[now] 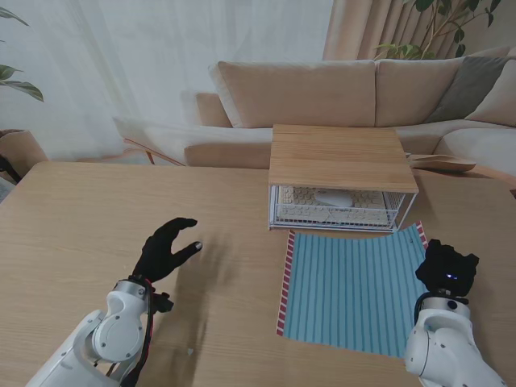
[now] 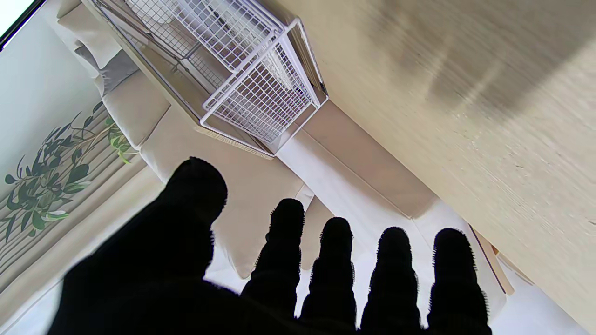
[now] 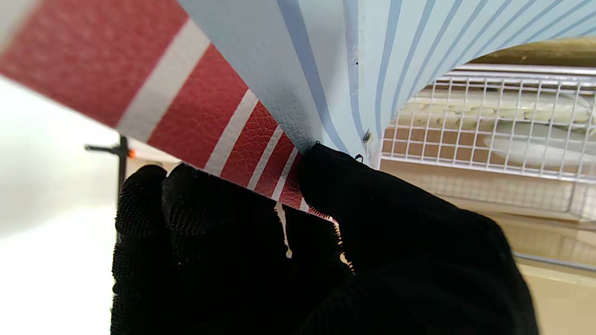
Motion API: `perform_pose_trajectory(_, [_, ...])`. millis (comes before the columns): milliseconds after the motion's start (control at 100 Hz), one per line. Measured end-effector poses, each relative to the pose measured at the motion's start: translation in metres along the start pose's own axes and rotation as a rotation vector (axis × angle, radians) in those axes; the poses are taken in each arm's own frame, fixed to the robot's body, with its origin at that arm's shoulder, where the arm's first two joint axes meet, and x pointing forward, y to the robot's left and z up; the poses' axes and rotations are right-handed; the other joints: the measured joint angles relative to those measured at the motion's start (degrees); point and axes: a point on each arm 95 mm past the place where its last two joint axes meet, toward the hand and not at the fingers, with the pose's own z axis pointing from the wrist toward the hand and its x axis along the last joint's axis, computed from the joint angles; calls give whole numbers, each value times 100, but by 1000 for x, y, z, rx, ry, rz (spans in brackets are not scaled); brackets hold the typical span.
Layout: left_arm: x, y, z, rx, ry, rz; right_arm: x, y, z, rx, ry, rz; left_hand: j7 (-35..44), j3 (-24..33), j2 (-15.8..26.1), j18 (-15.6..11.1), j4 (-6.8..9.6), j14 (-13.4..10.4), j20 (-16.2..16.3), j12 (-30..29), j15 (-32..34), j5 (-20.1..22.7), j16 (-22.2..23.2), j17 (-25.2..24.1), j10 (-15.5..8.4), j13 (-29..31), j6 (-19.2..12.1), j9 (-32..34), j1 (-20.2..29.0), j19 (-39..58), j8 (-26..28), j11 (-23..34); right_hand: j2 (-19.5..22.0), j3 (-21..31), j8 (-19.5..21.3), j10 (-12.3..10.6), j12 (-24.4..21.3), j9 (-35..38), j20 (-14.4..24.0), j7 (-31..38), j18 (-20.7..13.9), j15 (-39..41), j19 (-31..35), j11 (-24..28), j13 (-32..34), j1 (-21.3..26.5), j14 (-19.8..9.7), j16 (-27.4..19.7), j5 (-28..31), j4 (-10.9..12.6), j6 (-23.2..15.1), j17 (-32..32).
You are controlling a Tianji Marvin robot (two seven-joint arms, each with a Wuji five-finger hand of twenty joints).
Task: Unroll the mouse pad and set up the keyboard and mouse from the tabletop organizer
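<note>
The blue striped mouse pad [image 1: 351,290] with red-and-white end bands lies unrolled on the table in front of the organizer [image 1: 340,173]. My right hand [image 1: 447,268] is shut on the pad's right edge; the right wrist view shows black fingers [image 3: 326,200] pinching the red band [image 3: 242,149]. Inside the white wire drawer lie a cream keyboard [image 1: 322,201] and a white mouse [image 1: 333,197]. My left hand [image 1: 165,248] hovers open over bare table, left of the pad, fingers [image 2: 335,260] spread and holding nothing.
The organizer has a wooden top and stands at the table's far edge. Behind it are a beige sofa [image 1: 322,97] and a plant [image 2: 46,186]. Bare wood table [image 1: 97,234] extends left of the pad.
</note>
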Motion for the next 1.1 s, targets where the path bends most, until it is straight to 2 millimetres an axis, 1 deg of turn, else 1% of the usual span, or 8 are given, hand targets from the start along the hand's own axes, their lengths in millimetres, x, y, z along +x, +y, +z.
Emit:
perform_pose_trajectory(100, [-2,0,2,0,-4,4,-6,-1,3,-30,58,-78,0,0,0,0,0,0,0,0,0,0,5,0,2,0,5,0,0,0,0,47,2,-21,0,0,1,-55,-1,0,-51,3,0,2,-67,-5,-4,2,0,-47,-73,-64])
perform_pose_trajectory(350, [-4,-1,3,0,-10,16,-18,-4,7,-55,81,-183,0,0,0,0,0,1,1,0,0,0,7,0,6,0,18,0,0,1,0,98,10,-80,0,-8,9,-73,-1,0,-111,3,0,3,-108,-7,-15,6,0,-47,-120,-136])
perform_pose_trajectory(880, [-6,-1,3,-1,-20,18,-30,-10,10,-86,34,-242,0,0,0,0,0,1,1,0,0,0,8,0,9,0,20,0,0,1,0,99,76,-143,-70,-60,-20,-156,-3,0,-194,-10,1,14,-210,-65,-71,7,-70,-47,-292,-232])
perform_pose_trajectory(970, [-6,0,3,-2,-22,19,-30,-11,10,-87,45,-261,0,0,0,0,0,2,1,0,0,0,9,0,12,0,20,0,0,1,0,99,75,-138,-152,-122,-90,-454,-67,1,-269,-130,1,16,-527,-151,-143,-15,-259,-47,-424,-494])
perform_pose_trajectory(1040, [-6,0,3,-2,-22,19,-29,-12,11,-83,48,-259,0,0,0,0,0,2,1,0,0,0,9,0,13,0,20,0,0,1,0,99,77,-137,-303,-140,-120,-1015,-163,-78,-381,-337,-118,16,-1111,-307,-207,-72,-685,-45,-503,-891])
perform_pose_trajectory(1080, [-6,0,3,-3,-22,20,-28,-12,11,-83,50,-258,0,0,0,0,0,2,1,0,0,0,9,0,15,0,20,0,0,1,0,99,110,-140,-325,-188,-233,-1540,-333,-554,-455,-703,-226,-1,-1645,-551,-226,-248,-911,-16,-521,-1251])
perform_pose_trajectory(1090, [-6,0,3,-3,-22,20,-28,-13,11,-83,51,-258,0,0,0,0,0,2,1,0,0,0,9,0,17,0,20,0,0,1,0,99,168,-140,-326,-192,-271,-1692,-380,-737,-493,-813,-298,-56,-1794,-628,-226,-308,-975,127,-521,-1342])
perform_pose_trajectory(1100, [-6,0,3,-3,-22,20,-28,-13,10,-82,51,-258,0,0,0,0,0,2,1,0,0,0,9,0,18,0,20,0,0,1,0,99,215,-143,-287,-200,-310,-1837,-406,-915,-506,-931,-353,-119,-1939,-699,-226,-365,-1036,146,-521,-1432])
